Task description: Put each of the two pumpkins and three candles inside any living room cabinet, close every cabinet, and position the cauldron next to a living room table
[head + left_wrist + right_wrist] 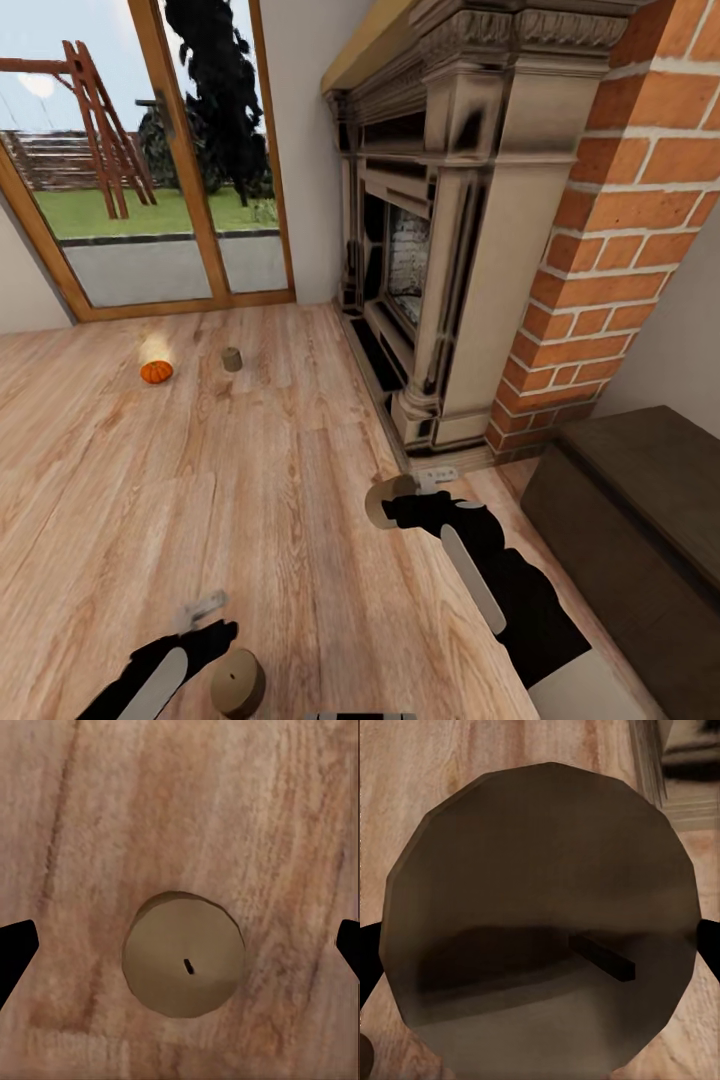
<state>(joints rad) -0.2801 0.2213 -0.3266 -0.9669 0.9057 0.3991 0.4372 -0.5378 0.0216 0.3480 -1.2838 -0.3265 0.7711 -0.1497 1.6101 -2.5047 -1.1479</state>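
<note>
The right tool [385, 503], closed around a stiff, light-looking candle [540, 922], is seen lower centre; the left tool [215, 610] hangs open above another candle [184, 954], best gripped by its sides.

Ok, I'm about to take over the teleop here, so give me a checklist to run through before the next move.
1. Right gripper holding a candle: ok, the candle sits between its fingertips.
2. Left gripper holding the candle below it: not ok, fingers spread wide, candle standing on the wooden floor.
3. Left gripper centred over that candle: ok in the left wrist view.
4. Cabinet open to receive: not ok, only its closed dark top and front show.
5. Remaining items located: pumpkin and third candle near the glass door; second pumpkin, cannot tell.
</note>
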